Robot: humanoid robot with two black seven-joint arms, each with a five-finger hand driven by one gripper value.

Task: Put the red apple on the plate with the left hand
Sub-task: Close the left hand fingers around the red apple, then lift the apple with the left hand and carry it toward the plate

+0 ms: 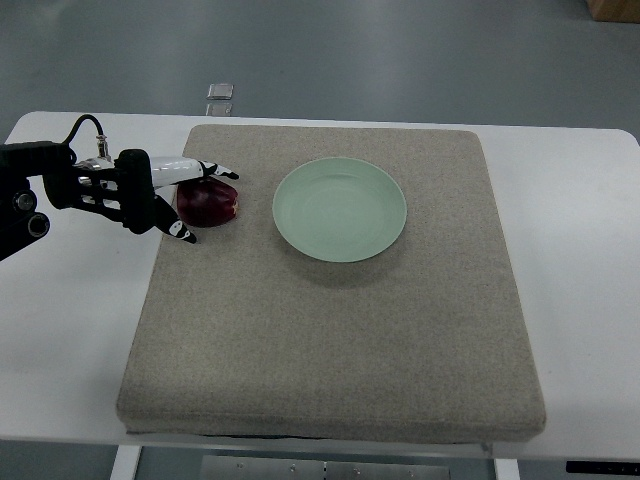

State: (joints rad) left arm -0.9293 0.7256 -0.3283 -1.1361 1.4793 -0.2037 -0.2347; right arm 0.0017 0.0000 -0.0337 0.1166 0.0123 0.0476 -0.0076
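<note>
Item: grey pad [330,330], one, nearest you, on the white table [580,300].

Item: pale green plate [340,210], one, bare, centred toward the pad's back.

Item: red apple [209,202], one, on the pad's left edge, just left of the plate.

Item: left hand [170,195], one in view, fingers spread around the apple, not visibly clamped. Close your fingers fully before lifting; carry level, rightward.
</note>
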